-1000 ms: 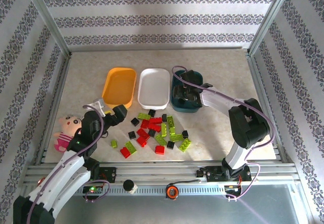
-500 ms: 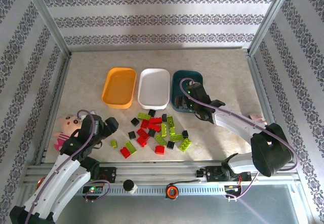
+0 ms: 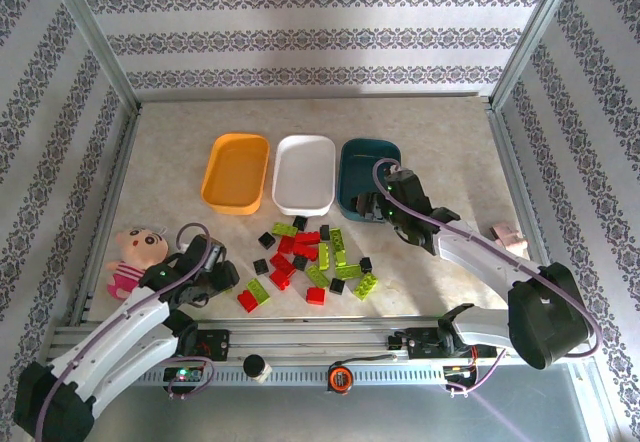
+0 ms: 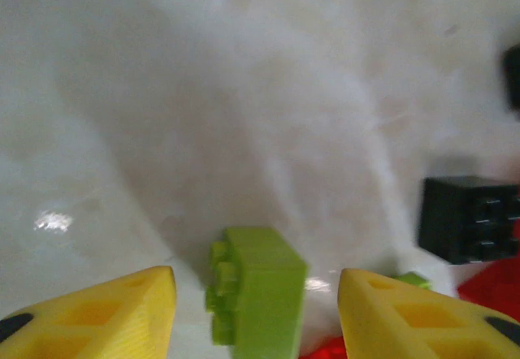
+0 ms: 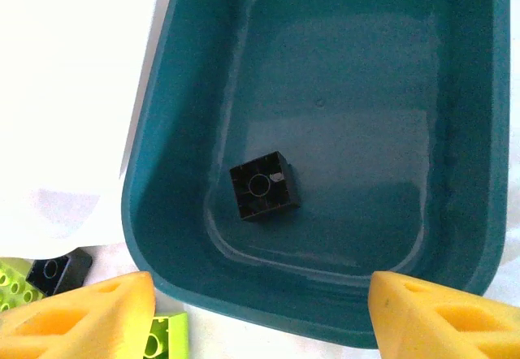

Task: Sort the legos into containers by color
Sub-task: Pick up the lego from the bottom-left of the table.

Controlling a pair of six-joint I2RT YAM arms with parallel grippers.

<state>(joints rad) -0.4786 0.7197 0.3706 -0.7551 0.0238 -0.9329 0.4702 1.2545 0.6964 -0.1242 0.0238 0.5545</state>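
The legos (image 3: 310, 257), red, lime green and black, lie scattered in front of three containers: an orange-yellow tray (image 3: 237, 170), a white tray (image 3: 305, 172) and a dark teal tray (image 3: 372, 154). My left gripper (image 3: 220, 280) is low at the pile's left edge. In the left wrist view it (image 4: 254, 284) is open around a lime green brick (image 4: 258, 294), with a gap on each side. My right gripper (image 3: 376, 205) hangs open over the teal tray's near wall (image 5: 162, 205), holding nothing (image 5: 262, 286). One black brick (image 5: 262, 185) lies inside that tray.
A pink-and-cream doll (image 3: 135, 257) lies left of my left arm. A small pink object (image 3: 508, 235) sits at the right. A black brick (image 4: 467, 217) and a red one (image 4: 487, 294) lie right of the left gripper. Patterned walls fence the table.
My left gripper dropped to the table at the pile's left and its jaws narrowed around the green brick. My right gripper drew back from over the teal tray to its near wall.
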